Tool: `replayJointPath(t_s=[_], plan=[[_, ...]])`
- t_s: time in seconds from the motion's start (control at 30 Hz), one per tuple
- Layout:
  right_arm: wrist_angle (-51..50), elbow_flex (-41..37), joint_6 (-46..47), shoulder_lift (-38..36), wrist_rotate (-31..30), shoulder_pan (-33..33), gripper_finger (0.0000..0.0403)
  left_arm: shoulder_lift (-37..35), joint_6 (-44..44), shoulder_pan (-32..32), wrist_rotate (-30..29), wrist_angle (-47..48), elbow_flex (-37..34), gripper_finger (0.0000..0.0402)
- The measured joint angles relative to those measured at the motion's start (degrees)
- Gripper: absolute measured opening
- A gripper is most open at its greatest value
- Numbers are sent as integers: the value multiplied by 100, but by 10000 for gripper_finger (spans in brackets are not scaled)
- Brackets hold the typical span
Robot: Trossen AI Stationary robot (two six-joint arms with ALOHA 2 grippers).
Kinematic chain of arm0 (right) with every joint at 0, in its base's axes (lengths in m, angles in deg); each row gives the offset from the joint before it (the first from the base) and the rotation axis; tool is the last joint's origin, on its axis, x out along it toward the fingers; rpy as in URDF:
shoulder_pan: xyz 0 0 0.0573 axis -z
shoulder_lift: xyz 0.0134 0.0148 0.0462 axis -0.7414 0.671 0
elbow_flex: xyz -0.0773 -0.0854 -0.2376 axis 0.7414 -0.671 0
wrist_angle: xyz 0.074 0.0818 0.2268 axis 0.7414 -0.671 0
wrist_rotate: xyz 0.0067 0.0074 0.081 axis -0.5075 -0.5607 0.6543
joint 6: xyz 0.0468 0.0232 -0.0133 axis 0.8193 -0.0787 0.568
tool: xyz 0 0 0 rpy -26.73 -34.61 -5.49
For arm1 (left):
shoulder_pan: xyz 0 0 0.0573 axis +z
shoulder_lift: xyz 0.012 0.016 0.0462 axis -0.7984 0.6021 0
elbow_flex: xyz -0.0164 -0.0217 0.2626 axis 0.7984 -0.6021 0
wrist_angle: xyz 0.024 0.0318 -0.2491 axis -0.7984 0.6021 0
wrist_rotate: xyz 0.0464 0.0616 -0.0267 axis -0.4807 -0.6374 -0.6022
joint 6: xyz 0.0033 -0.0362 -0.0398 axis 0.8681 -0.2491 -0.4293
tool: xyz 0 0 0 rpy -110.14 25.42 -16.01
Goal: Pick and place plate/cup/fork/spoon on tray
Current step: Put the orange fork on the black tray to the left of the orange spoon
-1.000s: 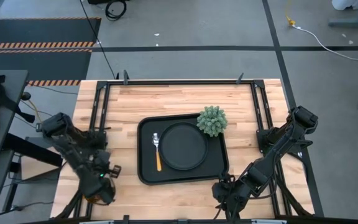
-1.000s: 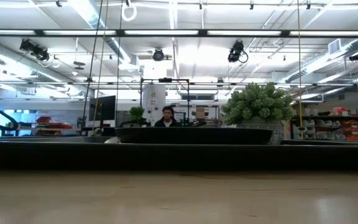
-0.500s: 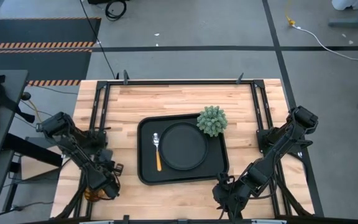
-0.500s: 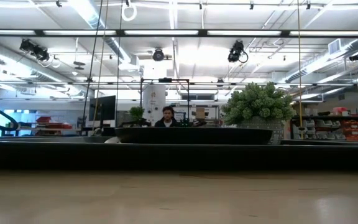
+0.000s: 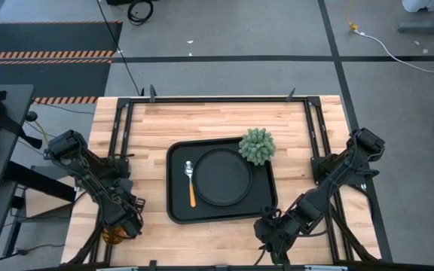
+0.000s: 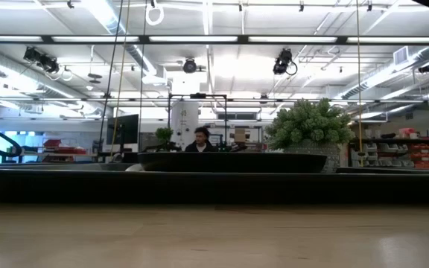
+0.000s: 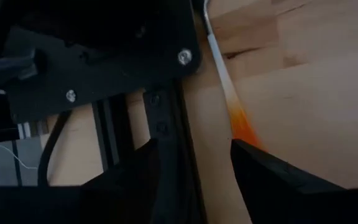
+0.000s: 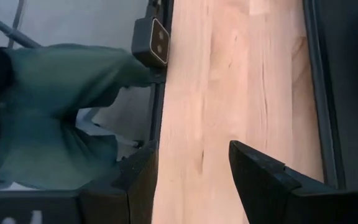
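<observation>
The black tray lies mid-table. On it are the round black plate and, to the plate's left, the spoon. My left gripper hovers low at the table's near left corner, open. The fork, with its red-orange handle, lies flat on the wood there, beside one finger. An amber-brown thing, probably the cup, peeks out from under that arm. My right gripper waits open over bare wood by the near edge, in front of the tray's near right corner. My left gripper stands open next to the fork's orange handle end, which lies on the table by one fingertip. I cannot tell whether that fingertip touches it.
A small green potted plant stands at the tray's far right corner. The black table frame runs along the left edge under my left gripper. A green sleeve or trouser leg of a person shows past the near edge. Bare wood lies left and right of the tray.
My left arm has shifted a little at the table's near left corner, and its shoulder end has drawn slightly toward the far left. The tray, plate, spoon and plant have stayed put.
</observation>
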Motion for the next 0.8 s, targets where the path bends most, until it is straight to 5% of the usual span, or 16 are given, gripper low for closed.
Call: replayJointPath(t_s=[0.33, 0.6, 0.8], plan=[[-900, 0, -974, -570, -680, 149, 181, -108, 107, 18, 491, -338, -558, 180], [-1093, -325, -2067, -1652, -1604, 655, 167, -435, -207, 0, -104, -658, -588, 211], [-659, -1180, -1836, -2706, -1604, 1109, 167, -749, -254, -156, -1257, -1055, -588, 239]])
